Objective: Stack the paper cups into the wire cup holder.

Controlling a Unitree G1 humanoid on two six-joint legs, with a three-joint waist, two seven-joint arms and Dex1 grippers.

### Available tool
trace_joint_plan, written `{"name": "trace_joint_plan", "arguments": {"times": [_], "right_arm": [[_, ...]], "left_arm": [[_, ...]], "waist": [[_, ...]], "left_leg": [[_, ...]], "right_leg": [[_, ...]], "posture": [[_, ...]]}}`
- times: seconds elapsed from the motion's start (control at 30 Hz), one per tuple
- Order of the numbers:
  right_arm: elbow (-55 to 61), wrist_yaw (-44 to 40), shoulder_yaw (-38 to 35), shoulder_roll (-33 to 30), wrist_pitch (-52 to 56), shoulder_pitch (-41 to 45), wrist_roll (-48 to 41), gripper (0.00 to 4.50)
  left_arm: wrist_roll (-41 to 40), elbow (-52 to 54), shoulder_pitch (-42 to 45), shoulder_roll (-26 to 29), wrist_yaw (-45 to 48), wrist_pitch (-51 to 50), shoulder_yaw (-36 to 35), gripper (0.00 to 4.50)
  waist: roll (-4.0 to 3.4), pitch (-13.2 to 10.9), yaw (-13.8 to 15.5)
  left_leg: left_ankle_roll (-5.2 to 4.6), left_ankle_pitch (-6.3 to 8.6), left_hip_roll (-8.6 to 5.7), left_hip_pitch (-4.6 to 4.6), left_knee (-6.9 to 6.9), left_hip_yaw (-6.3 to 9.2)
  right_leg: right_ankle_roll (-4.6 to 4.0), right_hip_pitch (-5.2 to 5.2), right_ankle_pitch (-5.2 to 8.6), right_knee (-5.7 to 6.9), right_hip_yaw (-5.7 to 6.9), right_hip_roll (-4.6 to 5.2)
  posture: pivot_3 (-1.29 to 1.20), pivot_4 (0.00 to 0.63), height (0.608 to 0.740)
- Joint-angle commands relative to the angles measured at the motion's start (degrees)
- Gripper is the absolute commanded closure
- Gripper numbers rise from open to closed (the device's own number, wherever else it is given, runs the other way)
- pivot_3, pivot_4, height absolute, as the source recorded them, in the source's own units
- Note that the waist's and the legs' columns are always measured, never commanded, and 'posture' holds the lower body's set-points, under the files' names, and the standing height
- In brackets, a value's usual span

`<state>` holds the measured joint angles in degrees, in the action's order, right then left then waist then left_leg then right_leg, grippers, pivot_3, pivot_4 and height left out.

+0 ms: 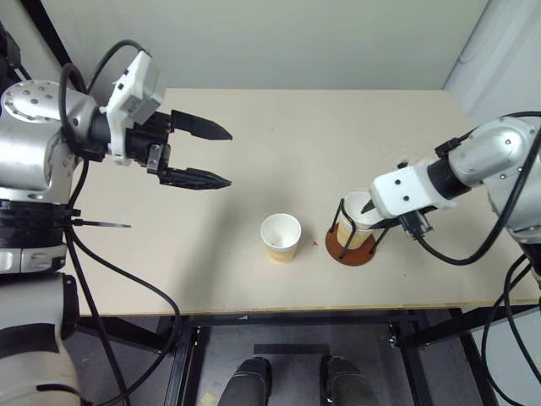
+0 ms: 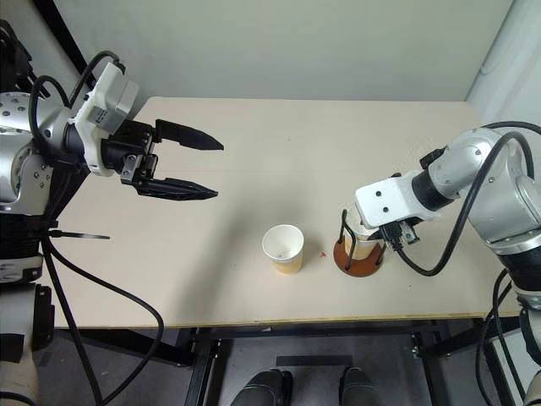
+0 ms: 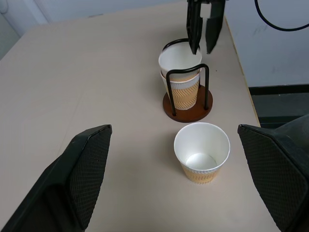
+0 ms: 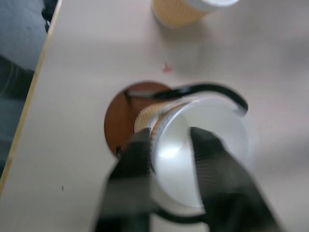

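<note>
Right gripper (image 3: 203, 46) straddled the top cup's (image 3: 179, 62) rim in the wire cup holder (image 3: 187, 104), jaws partly apart. We judged it should open fully, then lift straight up; our left gripper (image 1: 215, 155) waited wide open.

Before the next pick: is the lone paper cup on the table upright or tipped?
Upright. The tan-banded white paper cup stands on its base on the beige table, open mouth up, empty.

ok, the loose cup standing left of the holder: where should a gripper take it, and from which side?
Probably by the rim wall, from above. The loose cup stands upright, mouth open, apart from the wire cup holder, so one finger can go inside and one outside, pinching the wall near the lip. The taper makes a side grip low on the tan band likelier to slip. The left gripper is open and on its side of the table.
</note>
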<state>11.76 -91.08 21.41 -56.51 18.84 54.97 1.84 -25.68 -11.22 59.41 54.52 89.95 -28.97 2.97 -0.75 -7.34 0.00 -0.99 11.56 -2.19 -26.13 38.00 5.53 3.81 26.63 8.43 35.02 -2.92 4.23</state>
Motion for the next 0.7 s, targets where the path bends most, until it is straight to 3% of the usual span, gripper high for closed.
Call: {"name": "trace_joint_plan", "arguments": {"times": [0.03,0.2,0.33,0.5,0.7], "right_arm": [[1.48,0.7,-2.84,-0.46,1.52,0.3,-1.19,1.84],[-0.12,5.24,-6.77,2.99,9.09,3.74,-4.46,0.09],[1.21,6.8,-11.11,5.22,19.28,7.31,-11.24,0.09],[3.74,8.36,-15.37,6.56,30.1,10.76,-20.36,0.09],[5.93,10.3,-16.02,5.0,35.16,10.78,-25.93,0.09]], "left_arm": [[-0.34,1.26,0.77,0.98,1.44,0.48,-1.06,0.0],[-0.43,2.3,-0.26,1.6,1.27,0.58,-1.42,0.0],[-0.6,7.08,-4.37,3.86,1.98,0.82,-1.44,0.0],[1.34,16.43,-15.19,10.3,2.55,9.56,1.9,0.0],[4.46,18.49,-17.84,9.5,2.55,15.06,5.47,0.0]], "waist": [[0.0,0.0,0.02],[-0.01,0.0,-0.12],[-0.01,0.0,-0.24],[0.0,0.0,-0.46],[0.01,0.0,0.15]], "left_leg": [[0.0,0.0,0.0,0.0,0.0,0.0],[0.01,0.0,0.0,0.02,0.0,0.0],[0.03,-0.02,0.0,0.03,-0.05,-0.01],[0.11,0.0,0.02,0.03,-0.09,0.0],[0.12,0.02,0.01,0.02,-0.06,0.05]], "right_leg": [[0.0,0.0,0.0,-0.01,0.0,0.0],[0.0,0.0,0.0,0.02,0.0,0.0],[0.0,0.03,0.0,0.04,-0.02,-0.02],[-0.06,0.06,0.09,-0.01,-0.04,-0.11],[-0.27,0.08,0.21,0.15,-0.04,-0.1]], "posture": [[0.0,0.15,0.74],[0.0,0.15,0.74],[0.0,0.15,0.74],[0.0,0.15,0.74],[0.0,0.15,0.74]]}}
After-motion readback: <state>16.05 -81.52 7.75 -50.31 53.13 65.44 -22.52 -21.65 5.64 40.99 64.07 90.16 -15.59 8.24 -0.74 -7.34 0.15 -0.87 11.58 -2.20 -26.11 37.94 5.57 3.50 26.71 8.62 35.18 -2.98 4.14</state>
